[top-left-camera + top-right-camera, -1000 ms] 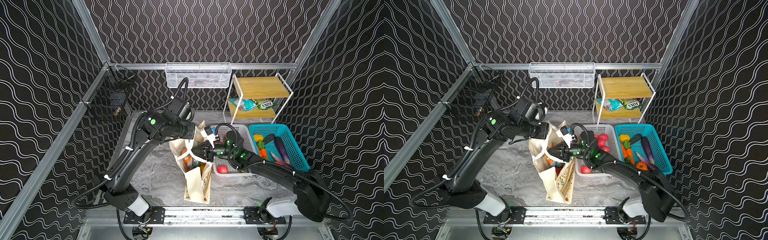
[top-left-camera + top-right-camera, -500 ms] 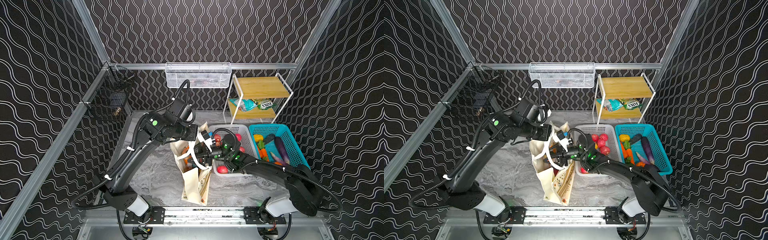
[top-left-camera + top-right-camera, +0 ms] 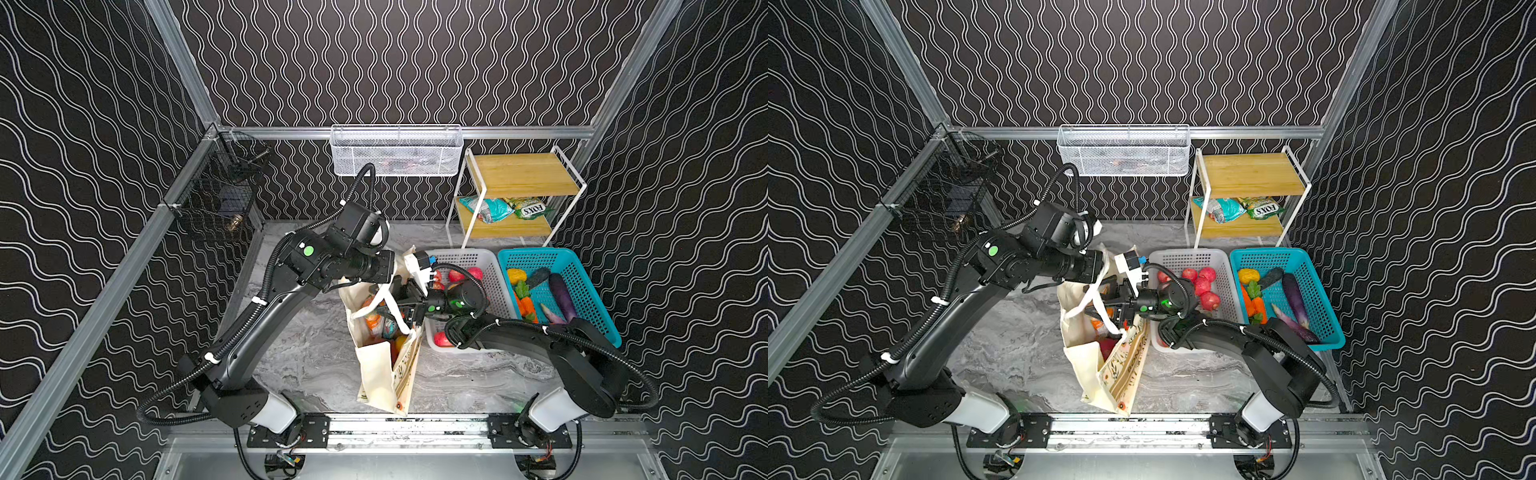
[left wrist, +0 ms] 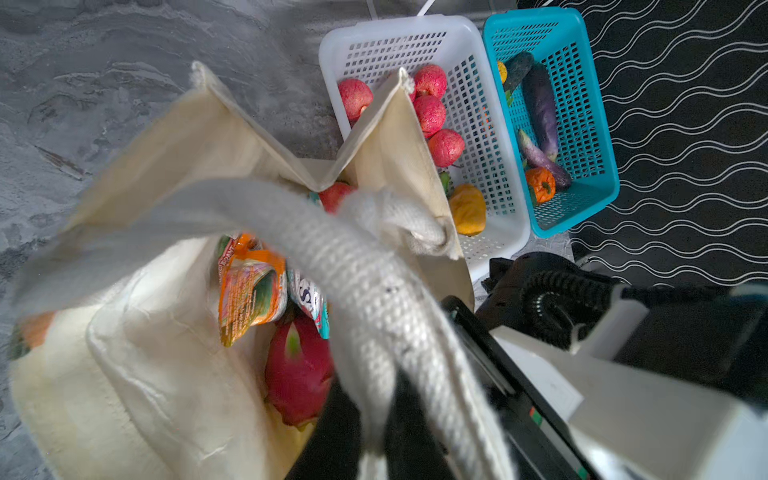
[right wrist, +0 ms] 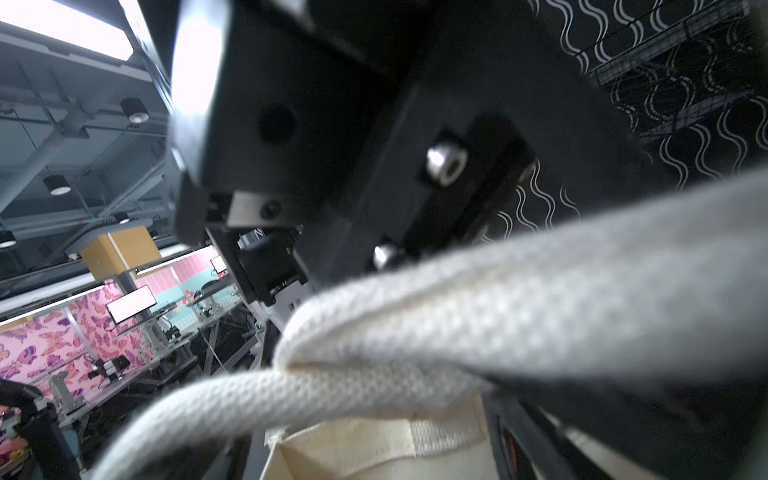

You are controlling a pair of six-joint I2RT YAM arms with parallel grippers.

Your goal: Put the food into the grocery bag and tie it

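**Position.** The grocery bag (image 3: pixel 382 374) stands at lower centre in both top views on the grey counter (image 3: pixel 307 345), mouth open, just left of the white basket (image 3: pixel 496 266). The left wrist view shows an orange snack packet (image 4: pixel 249 291), a teal packet (image 4: pixel 309 305), a pink dragon fruit (image 4: pixel 297 374) and a red fruit (image 4: pixel 336 195) inside. Loading looks well advanced, and tying is judged to be the step in hand.

**Holds.** The left pincer (image 3: pixel 397 272) sits at the bag's far rim, closed. A thick cream handle (image 4: pixel 374 299) runs straight toward it, so it is judged to grip that handle and hold the loop raised for the other arm to work. The right pincer (image 3: pixel 1113 307) reaches in from the right of frame to the bag mouth. Its jaws are apart with handle webbing lying across them, and nothing is seen held.

**Not packed.**
- Red fruits (image 4: pixel 430 114) lie in the white basket.
- A purple aubergine (image 4: pixel 542 108) and other vegetables lie in the teal basket (image 3: pixel 586 274).
- FOX'S packets (image 3: pixel 530 210) lie on the rack shelf (image 3: pixel 498 228) at upper right.

**Obscured.**
- The left fingertips are hidden by handle and cloth.
- The right wrist view is blurred, filled by two handle strands (image 5: pixel 457 332) and dark housing.
- Whether a knot has begun cannot be told.
- The bag's bottom is out of sight.
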